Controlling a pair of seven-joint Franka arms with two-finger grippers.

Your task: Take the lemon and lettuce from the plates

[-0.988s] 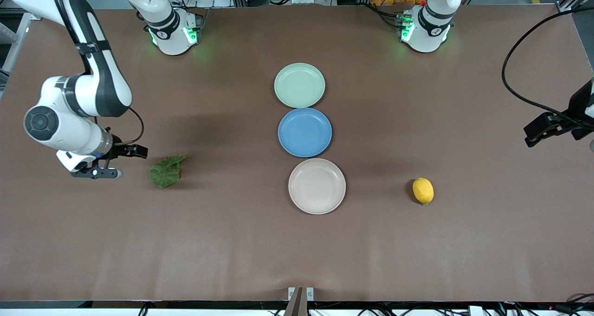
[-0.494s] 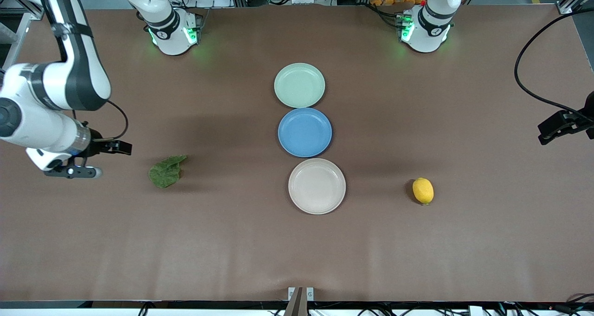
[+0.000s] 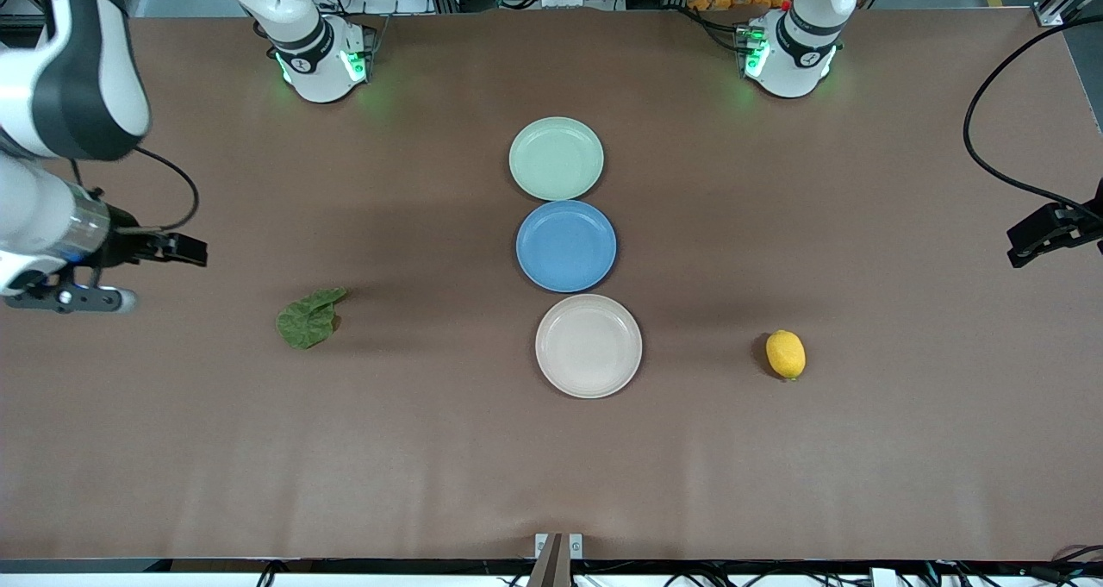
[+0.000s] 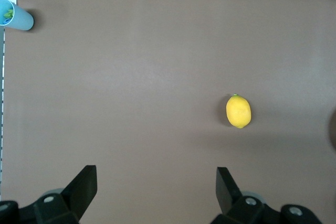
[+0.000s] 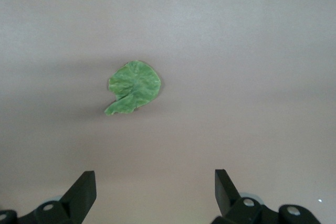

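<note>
— On the bare table, well apart from the plates: lemon toward the left arm's end, lettuce toward the right arm's. All plates empty.
— Handling?
— Lemon probably firm, smooth, apt to roll; best pinched across the middle. Lettuce likely limp, light; best taken by the leaf.
— Grippers?
— Left gripper spread wide, high over the table edge. Right gripper likewise, over its own end.
— Writing?
— None legible.

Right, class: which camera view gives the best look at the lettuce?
The right wrist view: the lettuce lies near the picture's middle, flat on the bare table, with its round leaf and short stem plain, unblocked. The front view shows it small, toward the right arm's end of the table, off the plates. The left wrist view shows none of it.
</note>
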